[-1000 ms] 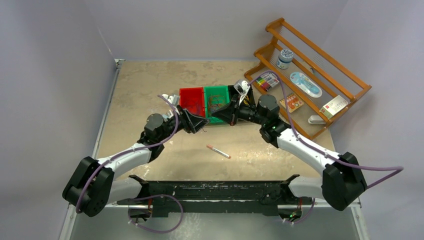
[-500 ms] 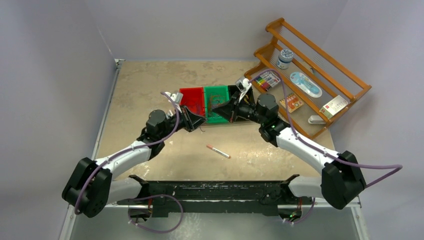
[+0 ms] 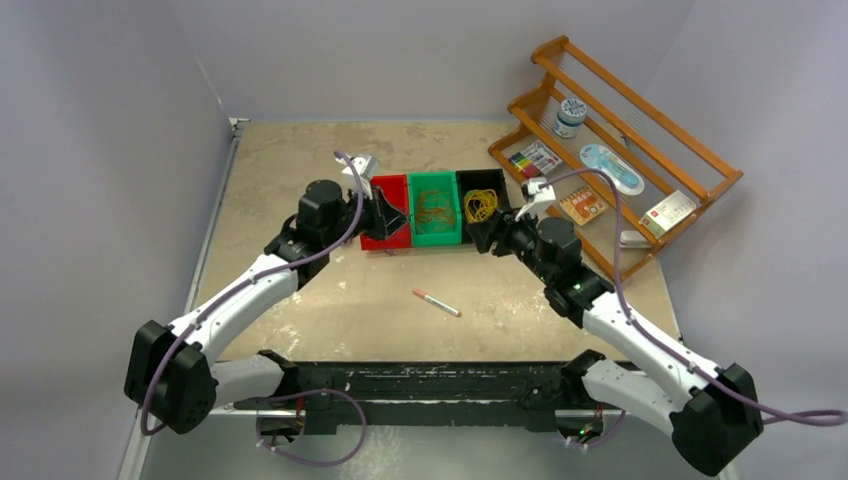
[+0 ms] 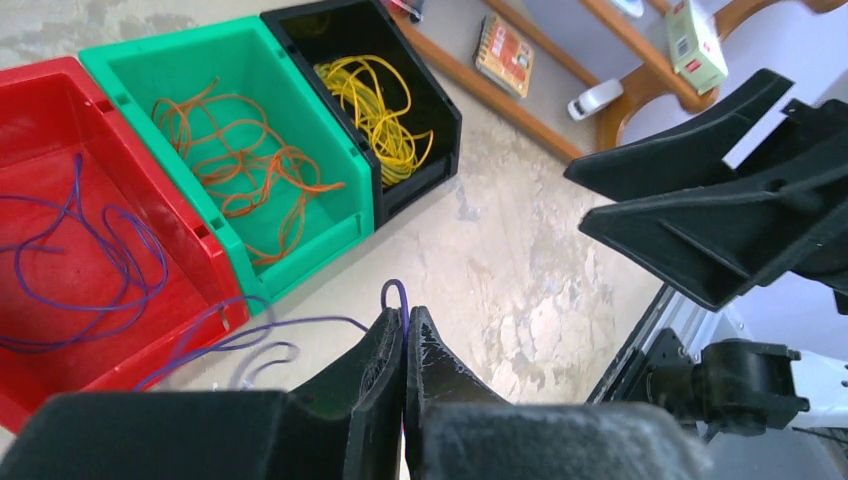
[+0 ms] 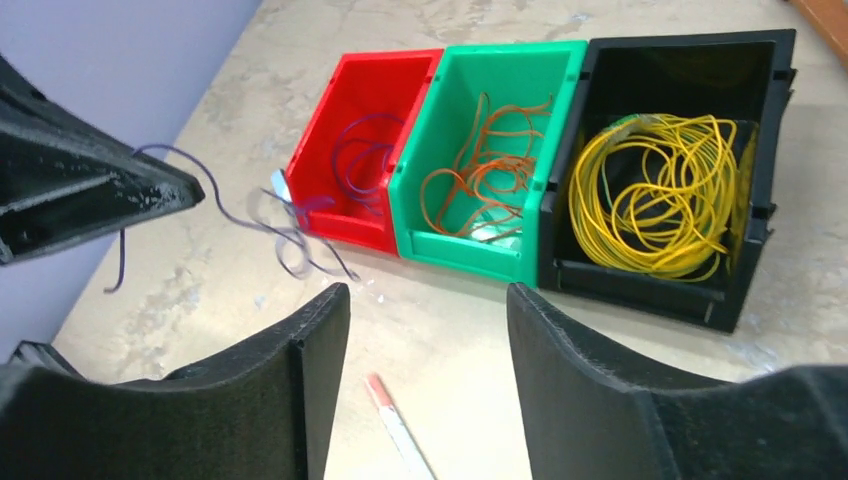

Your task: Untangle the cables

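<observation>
My left gripper (image 4: 405, 312) is shut on a small loop of the purple cable (image 4: 396, 290), held well above the table in front of the red bin (image 4: 213, 268). That cable dangles free in the air, separate from the loose purple coil (image 5: 360, 160) inside the bin. An orange cable (image 5: 490, 175) lies in the green bin (image 5: 460, 250), and a yellow coil (image 5: 650, 195) fills the black bin (image 5: 640, 285). My right gripper (image 5: 428, 300) stands open with nothing between its fingers, near the black bin's front corner (image 3: 480, 237).
A red-and-white pen (image 3: 437, 303) lies on the table in front of the bins. A wooden rack (image 3: 700, 190) with small items stands at the right. A black rail (image 3: 430, 380) runs along the near edge. Grey walls close in the left and the back.
My left gripper has shut on the purple cable and moved toward the red bin. My right gripper has opened and drawn back to the right, uncovering the green and black bins.
</observation>
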`<state>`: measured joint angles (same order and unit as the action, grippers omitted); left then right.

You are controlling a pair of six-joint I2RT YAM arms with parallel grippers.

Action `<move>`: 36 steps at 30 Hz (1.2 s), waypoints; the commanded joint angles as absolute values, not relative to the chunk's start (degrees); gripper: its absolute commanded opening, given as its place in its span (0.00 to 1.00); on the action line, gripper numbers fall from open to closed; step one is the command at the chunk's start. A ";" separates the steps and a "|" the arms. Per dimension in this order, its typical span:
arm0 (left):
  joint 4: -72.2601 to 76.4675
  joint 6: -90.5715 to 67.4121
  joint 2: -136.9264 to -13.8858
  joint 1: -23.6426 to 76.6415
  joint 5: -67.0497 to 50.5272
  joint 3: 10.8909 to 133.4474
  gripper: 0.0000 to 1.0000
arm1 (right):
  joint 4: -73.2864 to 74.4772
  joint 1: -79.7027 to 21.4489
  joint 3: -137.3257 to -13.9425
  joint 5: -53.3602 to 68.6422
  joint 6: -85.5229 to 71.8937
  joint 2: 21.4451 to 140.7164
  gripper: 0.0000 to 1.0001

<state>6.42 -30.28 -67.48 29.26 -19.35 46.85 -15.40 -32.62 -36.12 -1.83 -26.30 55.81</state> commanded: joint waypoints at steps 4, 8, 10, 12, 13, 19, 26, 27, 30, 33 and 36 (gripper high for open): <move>-10.49 -21.14 -69.21 30.06 -20.06 58.22 0.00 | -26.70 -32.66 -31.14 10.28 -9.53 49.63 0.69; -13.29 -20.35 -68.79 30.06 -19.86 61.52 0.00 | -38.05 -32.64 -30.52 17.87 -6.17 52.47 0.71; -13.74 -20.30 -68.57 30.07 -19.94 62.09 0.00 | -45.51 -32.73 -29.61 23.43 -4.10 55.10 0.72; -13.91 -20.30 -68.30 30.06 -20.03 62.44 0.00 | -51.70 -32.70 -29.39 27.14 -3.10 57.97 0.72; -13.89 -20.37 -68.14 30.06 -20.12 62.48 0.00 | -54.62 -32.74 -29.40 29.09 -2.36 59.67 0.72; -14.27 -20.39 -67.62 30.06 -21.07 63.51 0.00 | -61.02 -34.31 -34.75 34.97 1.78 70.33 0.73; -15.24 -20.02 -67.02 30.06 -21.39 64.70 0.00 | -63.72 -38.68 -41.70 36.78 2.82 81.15 0.73; -15.28 -19.94 -66.87 30.06 -21.64 64.76 0.00 | -63.94 -38.83 -42.50 36.49 2.76 82.76 0.73; -15.67 -19.72 -66.36 30.06 -22.07 65.22 0.00 | -65.41 -38.85 -44.30 34.80 2.50 85.77 0.72; -16.63 -19.24 -65.59 30.06 -22.05 65.86 0.00 | -66.08 -38.85 -45.87 33.40 2.47 88.35 0.69; -17.20 -18.99 -64.82 30.06 -22.27 66.69 0.00 | -65.17 -38.85 -47.00 32.40 1.90 90.07 0.62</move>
<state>-17.56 -20.69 -67.24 29.78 -20.91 62.92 -61.47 -38.94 -43.72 33.95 1.54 89.12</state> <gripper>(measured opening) 0.011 0.664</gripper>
